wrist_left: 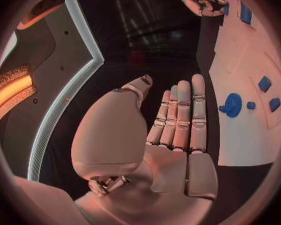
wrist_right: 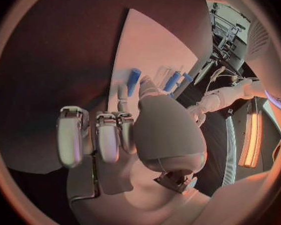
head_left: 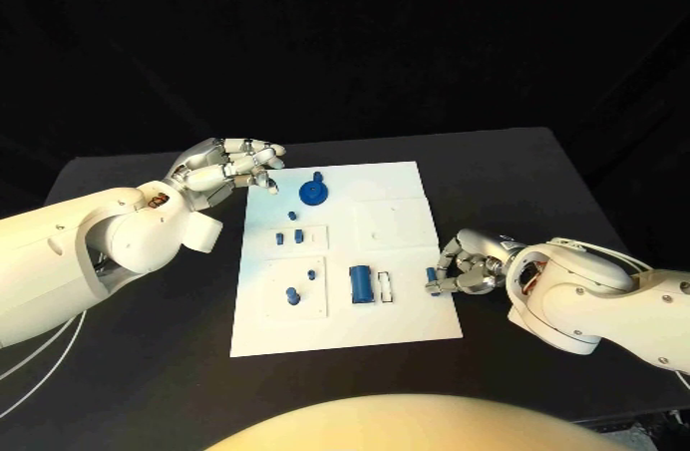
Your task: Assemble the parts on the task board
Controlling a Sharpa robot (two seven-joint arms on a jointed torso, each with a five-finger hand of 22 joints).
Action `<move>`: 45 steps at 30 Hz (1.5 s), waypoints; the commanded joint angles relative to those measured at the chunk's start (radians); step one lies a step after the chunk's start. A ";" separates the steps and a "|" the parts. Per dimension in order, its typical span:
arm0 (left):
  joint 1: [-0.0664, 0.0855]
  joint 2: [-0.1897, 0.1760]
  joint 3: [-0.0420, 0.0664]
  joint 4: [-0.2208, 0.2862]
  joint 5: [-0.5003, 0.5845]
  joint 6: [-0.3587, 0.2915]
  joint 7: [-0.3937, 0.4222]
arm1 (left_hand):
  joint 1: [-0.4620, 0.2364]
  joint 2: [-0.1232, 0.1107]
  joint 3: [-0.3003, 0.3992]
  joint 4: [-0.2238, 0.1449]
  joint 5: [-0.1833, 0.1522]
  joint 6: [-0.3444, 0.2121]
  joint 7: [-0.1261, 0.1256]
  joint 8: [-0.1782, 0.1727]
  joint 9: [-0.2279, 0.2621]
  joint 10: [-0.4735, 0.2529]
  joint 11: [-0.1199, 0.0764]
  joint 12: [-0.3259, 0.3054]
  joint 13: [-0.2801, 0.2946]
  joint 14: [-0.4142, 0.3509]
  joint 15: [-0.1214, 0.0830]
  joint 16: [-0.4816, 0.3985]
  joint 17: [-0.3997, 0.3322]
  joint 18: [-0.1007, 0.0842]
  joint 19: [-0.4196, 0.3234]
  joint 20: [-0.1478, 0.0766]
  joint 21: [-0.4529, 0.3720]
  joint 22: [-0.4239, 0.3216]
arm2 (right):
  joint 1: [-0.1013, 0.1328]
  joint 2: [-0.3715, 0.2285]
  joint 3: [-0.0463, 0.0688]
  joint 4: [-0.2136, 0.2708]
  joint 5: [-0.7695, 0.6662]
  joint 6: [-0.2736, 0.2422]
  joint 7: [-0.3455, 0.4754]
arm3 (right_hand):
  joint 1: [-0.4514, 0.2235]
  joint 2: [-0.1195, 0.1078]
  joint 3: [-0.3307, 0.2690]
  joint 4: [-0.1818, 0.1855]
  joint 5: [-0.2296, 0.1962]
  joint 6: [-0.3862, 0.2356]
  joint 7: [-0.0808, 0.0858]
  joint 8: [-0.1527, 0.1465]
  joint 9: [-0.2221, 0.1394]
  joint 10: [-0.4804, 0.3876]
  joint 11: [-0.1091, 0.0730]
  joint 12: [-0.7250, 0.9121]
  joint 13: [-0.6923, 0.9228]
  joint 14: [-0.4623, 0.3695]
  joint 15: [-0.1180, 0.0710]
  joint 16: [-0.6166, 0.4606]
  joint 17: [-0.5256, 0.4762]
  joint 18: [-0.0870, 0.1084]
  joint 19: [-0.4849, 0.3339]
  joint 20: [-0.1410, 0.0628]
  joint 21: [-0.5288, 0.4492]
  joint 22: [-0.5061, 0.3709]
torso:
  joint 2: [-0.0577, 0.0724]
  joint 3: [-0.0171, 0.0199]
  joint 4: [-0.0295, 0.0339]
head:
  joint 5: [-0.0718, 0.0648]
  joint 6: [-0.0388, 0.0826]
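The white task board (head_left: 388,321) lies mid-table. On it are a blue round knob (head_left: 316,189) (wrist_left: 232,105), several small blue pegs such as one (head_left: 292,295) near the front left, and a long blue block (head_left: 360,284) (wrist_left: 245,12) beside a white insert (head_left: 386,284). My left hand (head_left: 230,169) (wrist_left: 178,120) hovers at the board's far left corner, fingers loosely bent and close together, holding nothing. My right hand (head_left: 463,268) (wrist_right: 125,135) sits at the board's right edge, fingers curled, pinching a small blue part (head_left: 430,274) (wrist_right: 173,81) at its tips.
The black table (head_left: 546,182) extends around the board on all sides. Recessed white squares (head_left: 393,222) mark the board's right half. My right hand (wrist_left: 200,0) also appears far off in the left wrist view.
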 commanded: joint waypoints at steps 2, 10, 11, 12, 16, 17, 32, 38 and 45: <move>0.000 0.001 0.001 0.004 0.010 0.024 0.009 | 0.011 0.004 -0.002 0.004 0.002 -0.008 -0.001 0.004 0.001 -0.005 -0.002 0.005 0.001 -0.004 0.000 0.005 0.001 0.006 0.009 -0.002 -0.006 -0.002 | -0.011 0.018 -0.004 -0.015 -0.054 0.025 -0.019 | 0.011 -0.012 0.011 -0.004 -0.006 0.006 0.002 -0.004 -0.005 0.096 0.001 0.006 0.253 0.101 0.002 0.002 0.227 -0.019 0.071 0.002 0.001 0.229 | 0.000 -0.0006 -0.0007 | 0.002 0.001; 0.000 -0.001 0.001 0.004 0.010 0.024 0.008 | 0.012 0.005 -0.002 0.004 0.002 -0.008 -0.001 0.004 0.001 -0.006 -0.002 0.005 0.001 -0.004 0.000 0.005 0.001 0.006 0.009 -0.002 -0.007 -0.003 | -0.029 0.062 -0.004 -0.046 -0.176 0.067 -0.073 | 0.095 -0.025 0.048 -0.010 -0.005 0.013 0.000 -0.011 -0.011 0.095 -0.002 0.004 0.251 0.101 -0.001 0.002 0.227 -0.020 0.071 -0.001 0.004 0.229 | -0.001 -0.0008 -0.0004 | 0.005 -0.005; 0.000 -0.001 0.001 0.004 0.010 0.024 0.007 | 0.012 0.005 -0.002 0.004 0.002 -0.008 -0.001 0.004 0.001 -0.006 -0.002 0.005 0.001 -0.004 0.000 0.005 0.001 0.006 0.009 -0.002 -0.007 -0.003 | -0.032 0.067 -0.004 -0.049 -0.192 0.069 -0.080 | 0.101 -0.024 0.051 -0.010 -0.005 0.015 -0.001 -0.012 -0.012 0.095 -0.002 0.004 0.251 0.101 -0.002 0.001 0.226 -0.020 0.071 -0.001 0.004 0.229 | -0.002 -0.0006 0.0001 | 0.005 -0.005; 0.000 -0.002 0.001 0.004 0.010 0.024 0.007 | 0.012 0.005 -0.002 0.004 0.002 -0.008 -0.001 0.004 0.001 -0.006 -0.002 0.005 0.001 -0.004 0.000 0.005 0.001 0.006 0.009 -0.002 -0.007 -0.003 | -0.034 0.071 -0.004 -0.051 -0.203 0.071 -0.085 | 0.107 -0.023 0.054 -0.010 -0.005 0.016 -0.001 -0.012 -0.012 0.095 -0.002 0.004 0.251 0.101 -0.002 0.001 0.226 -0.020 0.071 -0.001 0.004 0.229 | -0.002 -0.0003 0.0009 | 0.006 -0.005; 0.000 -0.003 0.001 0.005 0.010 0.023 0.007 | 0.012 0.005 -0.002 0.004 0.002 -0.008 -0.001 0.004 0.001 -0.006 -0.002 0.005 0.001 -0.004 0.000 0.005 0.001 0.006 0.009 -0.002 -0.007 -0.003 | -0.039 0.083 -0.004 -0.056 -0.235 0.082 -0.100 | 0.154 -0.025 0.095 -0.013 -0.037 0.021 -0.003 -0.018 -0.017 0.095 -0.004 0.003 0.251 0.101 -0.004 0.002 0.227 -0.020 0.071 -0.004 0.005 0.230 | -0.002 -0.0006 0.0009 | 0.006 -0.005; 0.000 -0.004 0.001 0.005 0.010 0.023 0.007 | 0.012 0.005 -0.002 0.004 0.002 -0.008 -0.001 0.004 0.001 -0.006 -0.002 0.005 0.001 -0.004 0.000 0.005 0.001 0.006 0.009 -0.002 -0.007 -0.003 | -0.040 0.086 -0.004 -0.056 -0.241 0.086 -0.103 | 0.172 -0.030 0.111 -0.017 -0.025 0.022 -0.003 -0.021 -0.020 0.095 -0.005 0.003 0.251 0.101 -0.005 0.002 0.227 -0.020 0.071 -0.004 0.006 0.230 | -0.002 -0.0011 0.0004 | 0.006 -0.005; 0.000 -0.006 0.001 0.005 0.010 0.020 0.007 | 0.012 0.005 -0.002 0.004 0.002 -0.008 -0.001 0.004 0.001 -0.006 -0.002 0.005 0.001 -0.004 0.000 0.005 0.001 0.006 0.009 -0.002 -0.007 -0.003 | -0.038 0.072 -0.003 -0.013 -0.182 0.030 -0.108 | 0.165 -0.091 0.350 -0.019 0.333 0.045 -0.006 -0.038 -0.034 0.095 -0.009 0.003 0.252 0.101 -0.009 0.002 0.229 -0.021 0.072 -0.009 0.011 0.231 | -0.001 -0.0004 -0.0005 | 0.009 -0.003; 0.000 -0.005 0.001 0.004 0.010 0.019 0.007 | 0.013 0.005 -0.003 0.006 0.003 -0.009 -0.001 0.003 0.001 -0.006 -0.002 0.005 0.001 -0.005 0.001 0.005 0.001 0.006 0.009 -0.002 -0.008 -0.003 | -0.018 0.062 -0.001 0.021 -0.123 -0.019 -0.090 | 0.151 -0.097 0.452 -0.055 0.310 0.037 -0.004 -0.024 -0.016 0.095 -0.008 0.003 0.252 0.101 -0.008 0.002 0.228 -0.021 0.072 -0.009 0.011 0.231 | -0.001 -0.0007 -0.0014 | 0.009 -0.002; 0.000 -0.004 0.001 0.004 0.010 0.019 0.007 | 0.013 0.005 -0.003 0.006 0.003 -0.009 -0.001 0.003 0.001 -0.006 -0.002 0.005 0.001 -0.005 0.001 0.005 0.001 0.006 0.009 -0.002 -0.008 -0.003 | 0.005 0.070 0.000 0.046 0.000 -0.079 -0.065 | 0.080 -0.109 0.507 -0.061 0.303 0.029 -0.006 -0.013 0.000 0.096 -0.009 0.005 0.253 0.101 -0.008 0.002 0.231 -0.022 0.074 -0.008 0.020 0.233 | -0.001 -0.0004 -0.0013 | 0.005 -0.005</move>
